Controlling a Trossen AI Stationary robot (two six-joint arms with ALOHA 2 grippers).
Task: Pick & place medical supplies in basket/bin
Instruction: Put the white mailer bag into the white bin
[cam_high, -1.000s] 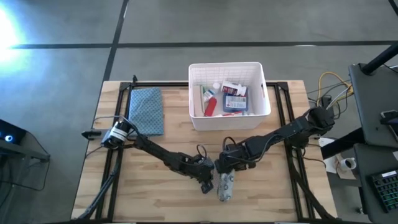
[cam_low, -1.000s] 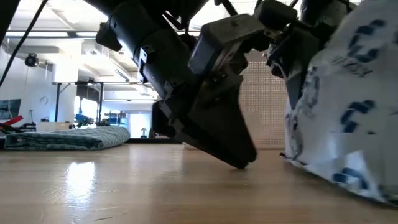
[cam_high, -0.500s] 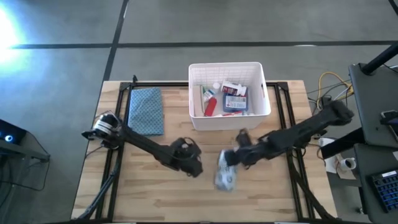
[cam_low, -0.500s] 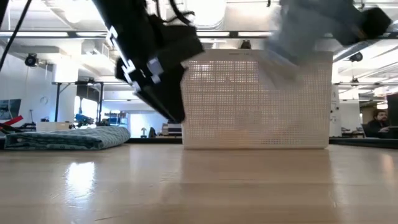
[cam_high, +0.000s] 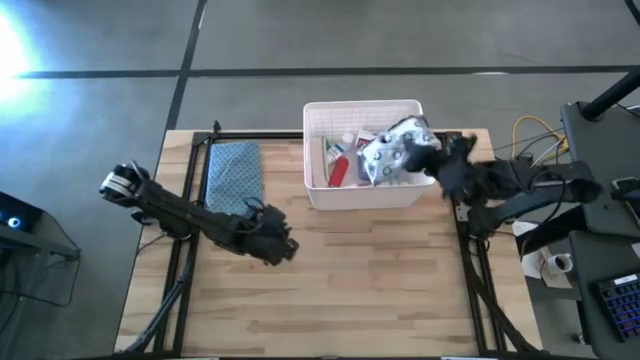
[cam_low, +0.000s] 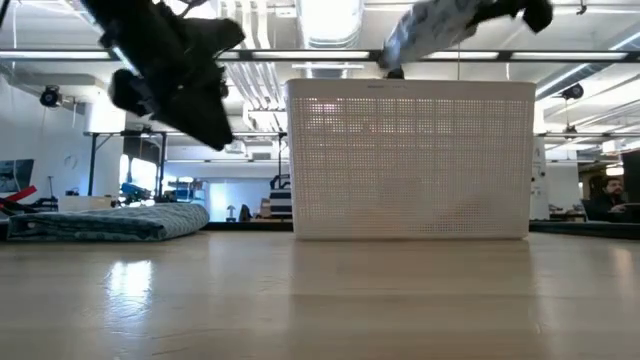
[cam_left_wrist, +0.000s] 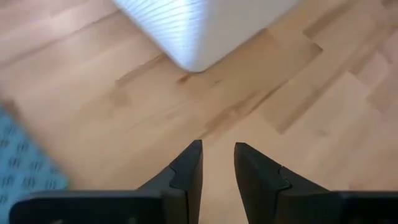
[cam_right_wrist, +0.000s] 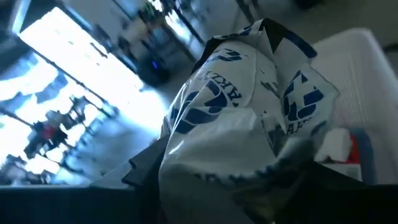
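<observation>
My right pincer (cam_high: 425, 158) is clamped on the silvery pouch (cam_high: 392, 152), holding it up over the white bin (cam_high: 362, 196). Left pincer (cam_high: 283, 246) hovers over the desk (cam_high: 360, 290), fingers slightly parted, carrying nothing, well clear of the pouch.

The large white lattice-walled plastic tub (cam_high: 368, 190) sits at the far middle of the wooden surface (cam_high: 330, 290); the blue-grey patterned folded cloth (cam_high: 235, 177) lies to its left.
</observation>
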